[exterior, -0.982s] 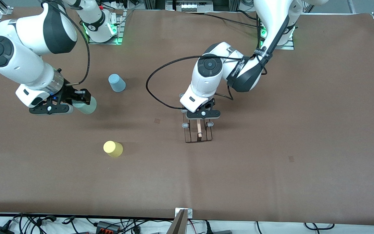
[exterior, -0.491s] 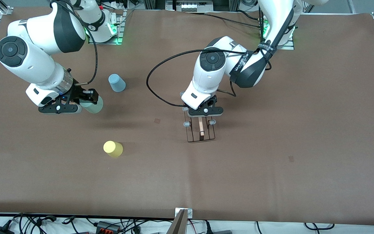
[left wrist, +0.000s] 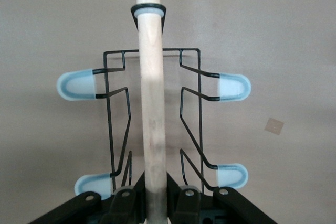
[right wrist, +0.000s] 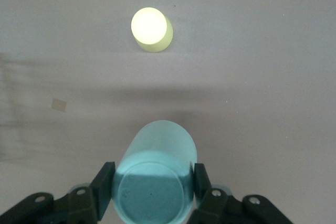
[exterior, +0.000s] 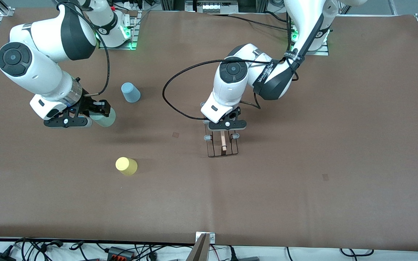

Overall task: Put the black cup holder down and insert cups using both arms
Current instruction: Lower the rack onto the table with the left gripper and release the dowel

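Note:
My left gripper is shut on the wooden rod handle of the black cup holder, held near the table's middle; its black wire frame and pale capped pegs show in the left wrist view. My right gripper is shut on the pale green cup, held over the table toward the right arm's end; it shows at the bottom middle of the right wrist view. The light blue cup stands upside down on the table. The yellow cup stands upside down nearer the front camera, also in the right wrist view.
The brown table cover spans the whole surface. Small tape marks lie on it, one toward the left arm's end. Cables and plugs run along the front edge.
My right gripper carried the pale green cup a little toward the table's middle, then stopped. My left gripper shifted slightly with the cup holder, first toward the left arm's end, then back.

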